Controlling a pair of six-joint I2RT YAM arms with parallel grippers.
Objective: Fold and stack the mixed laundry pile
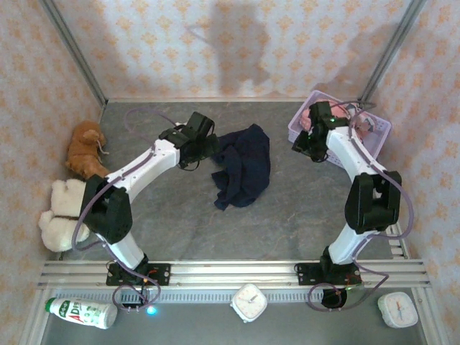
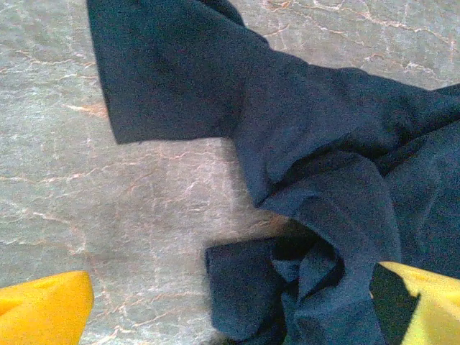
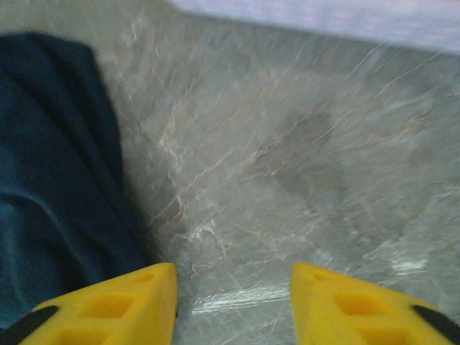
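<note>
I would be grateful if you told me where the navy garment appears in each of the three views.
Top external: navy garment crumpled near the table's centre.
Left wrist: navy garment across the top and right side.
Right wrist: navy garment along the left edge.
Shared landmark: the grey marbled tabletop under it.

**Left wrist view:** navy garment [image 2: 309, 144] cut off by the top, right and bottom edges; left gripper [image 2: 233, 277] cropped to two yellow tips at the bottom corners.
**Right wrist view:** lavender basket [image 3: 323, 14] reduced to a blurred band along the top edge.
**Top view:** salmon-pink garment [image 1: 306, 116] largely hidden behind the right arm [image 1: 345, 151], its print too small to tell.
</note>
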